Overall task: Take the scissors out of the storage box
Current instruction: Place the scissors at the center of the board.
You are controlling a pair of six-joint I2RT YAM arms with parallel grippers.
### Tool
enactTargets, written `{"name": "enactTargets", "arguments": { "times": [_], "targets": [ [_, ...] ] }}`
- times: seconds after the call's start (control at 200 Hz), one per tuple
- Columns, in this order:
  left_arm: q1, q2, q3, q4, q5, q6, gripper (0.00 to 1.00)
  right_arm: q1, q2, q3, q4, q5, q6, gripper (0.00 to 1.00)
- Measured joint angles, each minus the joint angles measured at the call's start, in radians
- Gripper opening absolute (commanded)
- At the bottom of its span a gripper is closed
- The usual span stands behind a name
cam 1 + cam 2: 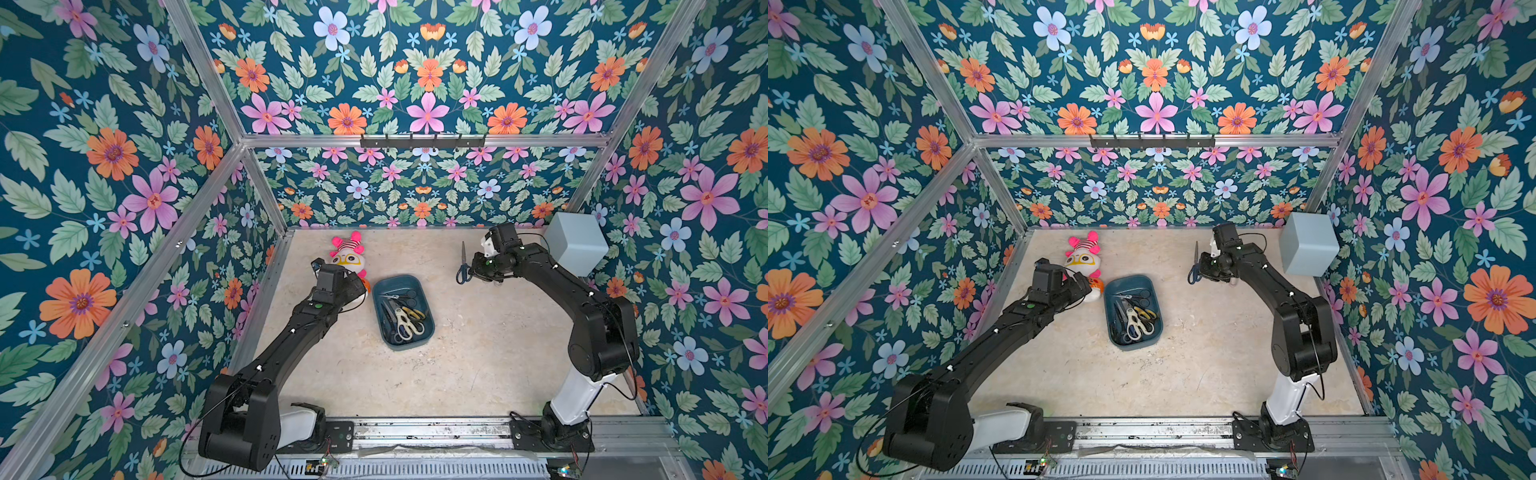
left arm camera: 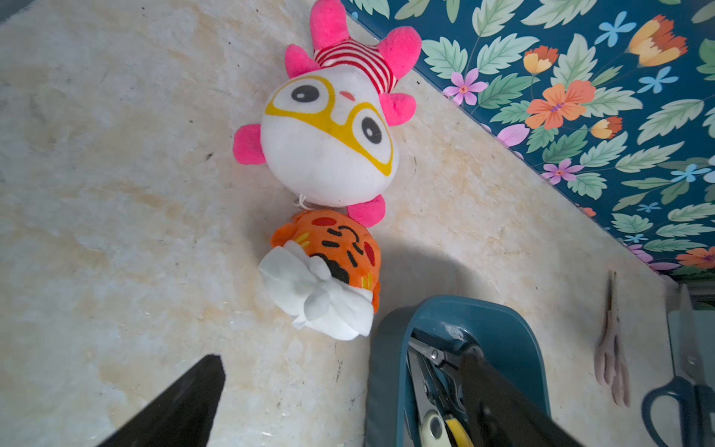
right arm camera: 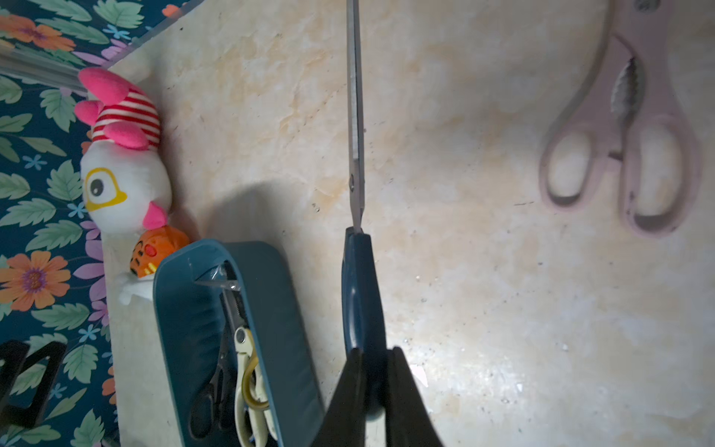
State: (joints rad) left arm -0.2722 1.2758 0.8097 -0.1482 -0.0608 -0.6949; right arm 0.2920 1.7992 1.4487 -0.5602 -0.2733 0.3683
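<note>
Scissors (image 1: 405, 322) with metal blades and black, cream and yellow-black handles lie heaped in the shallow dark teal plastic storage box (image 1: 431, 328), which sits mid-table in both top views. One navy-handled pair (image 1: 462, 266) is outside the box at its 1 o'clock, blades pointing to 12. We see the right gripper (image 3: 370, 354) clamped on its handle. A pale pink pair (image 3: 619, 154) lies flat on the beige table (image 1: 478, 365) nearby. The left gripper (image 2: 344, 354) hangs at the box's 10 o'clock, jaws wide apart and empty, near an orange plush toy (image 2: 332, 244) that touches a white-and-pink plush doll (image 1: 348, 257). A pale grey-blue cube (image 1: 575, 243) stands at 2 o'clock.
</note>
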Motion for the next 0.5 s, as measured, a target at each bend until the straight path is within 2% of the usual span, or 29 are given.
{"name": "enactTargets", "arguments": {
  "times": [0.5],
  "targets": [
    [0.0, -0.021, -0.033, -0.002, 0.055, 0.007, 0.99, -0.078, 0.287, 0.201, 0.024, -0.043, -0.055, 0.03]
  ]
}}
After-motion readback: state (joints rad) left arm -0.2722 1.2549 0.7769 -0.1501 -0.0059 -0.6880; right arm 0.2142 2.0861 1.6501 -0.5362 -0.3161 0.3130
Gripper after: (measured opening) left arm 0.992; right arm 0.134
